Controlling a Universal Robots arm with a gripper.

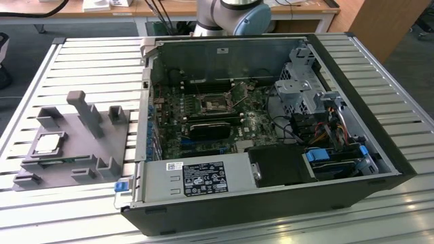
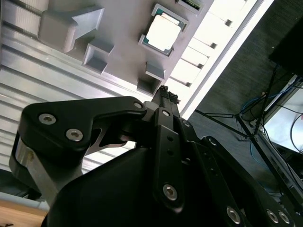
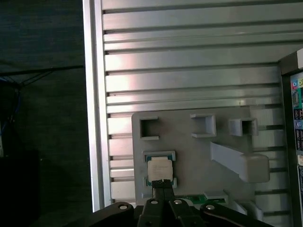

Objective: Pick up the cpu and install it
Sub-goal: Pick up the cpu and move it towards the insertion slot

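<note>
Gripper linkage, black, is seen closest in both wrist views. Its fingers are drawn together tip to tip, and nothing is held between them. The fingertips are raised above the grey tray, clear of its surface.

The cpu is seated flat in a square recess of that tray, silvery top plate upward, near one tray edge. No contact with the cpu is made.

In the exterior view the tray is set on the slatted metal table, at the exterior view's left of the open computer case. The motherboard socket is seen inside the case, well apart from the cpu. The arm's base is seen behind the case.
</note>
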